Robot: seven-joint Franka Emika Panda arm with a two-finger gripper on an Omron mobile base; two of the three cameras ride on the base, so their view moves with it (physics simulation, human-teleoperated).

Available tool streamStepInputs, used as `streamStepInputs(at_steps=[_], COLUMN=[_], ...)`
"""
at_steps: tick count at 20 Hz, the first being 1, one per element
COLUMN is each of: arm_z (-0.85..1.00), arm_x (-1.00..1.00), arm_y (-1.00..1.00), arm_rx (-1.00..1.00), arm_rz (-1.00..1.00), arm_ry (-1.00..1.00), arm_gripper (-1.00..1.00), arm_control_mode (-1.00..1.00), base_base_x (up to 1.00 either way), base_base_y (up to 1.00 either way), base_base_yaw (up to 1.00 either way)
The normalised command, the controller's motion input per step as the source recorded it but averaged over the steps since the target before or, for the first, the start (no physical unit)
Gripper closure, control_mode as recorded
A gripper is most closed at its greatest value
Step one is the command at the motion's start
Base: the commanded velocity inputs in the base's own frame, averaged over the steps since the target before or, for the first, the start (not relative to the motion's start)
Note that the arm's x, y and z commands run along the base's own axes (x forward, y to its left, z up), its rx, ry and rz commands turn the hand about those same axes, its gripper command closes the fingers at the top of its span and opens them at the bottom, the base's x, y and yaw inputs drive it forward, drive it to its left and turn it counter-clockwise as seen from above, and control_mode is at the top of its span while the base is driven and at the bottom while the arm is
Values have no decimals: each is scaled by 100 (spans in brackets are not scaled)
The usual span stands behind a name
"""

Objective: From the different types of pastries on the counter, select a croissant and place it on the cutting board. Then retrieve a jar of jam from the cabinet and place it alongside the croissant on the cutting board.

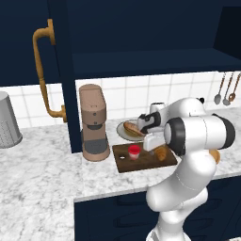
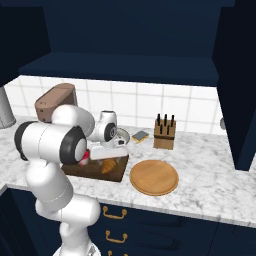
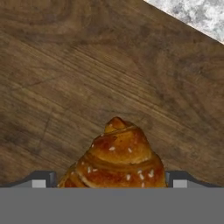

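Croissant (image 3: 118, 157) and jar of jam (image 1: 134, 151) both sit on the cutting board (image 1: 127, 164), jar at the croissant's nine o'clock, so I judge the task nearly done, my gripper (image 3: 109, 181) fingers apart astride the croissant.

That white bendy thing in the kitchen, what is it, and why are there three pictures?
It is a white robot arm with a pinching hand, called the end effector. Two pictures come from cameras behind it, one on each side. The third comes from a camera on the hand itself, looking down. On the white and grey marbled stone counter lies a dark brown rectangular wooden cutting board. On the board sit a small golden-brown crescent croissant and a tiny red-lidded jam jar. The croissant lies between the fingertips; whether they pinch it, I cannot tell.
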Motion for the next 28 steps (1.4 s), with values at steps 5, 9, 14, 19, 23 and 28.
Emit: streamStepInputs(at_steps=[5,9,14,19,23,28], arm_z=[0,-5,1,1,4,65], arm_x=[14,25,28,14,1,0], arm_y=[0,7,4,7,10,-4], arm_rx=[3,2,0,0,0,1], arm_rz=[0,0,2,2,0,3], arm_ry=[0,0,0,0,0,-2], arm_gripper=[100,-100,-100,-100,-100,-100], arm_control_mode=[-100,-100,-100,-100,-100,-100], base_base_x=[0,0,0,0,0,0], base_base_y=[0,0,0,0,0,0], base_base_yaw=[0,0,0,0,0,0])
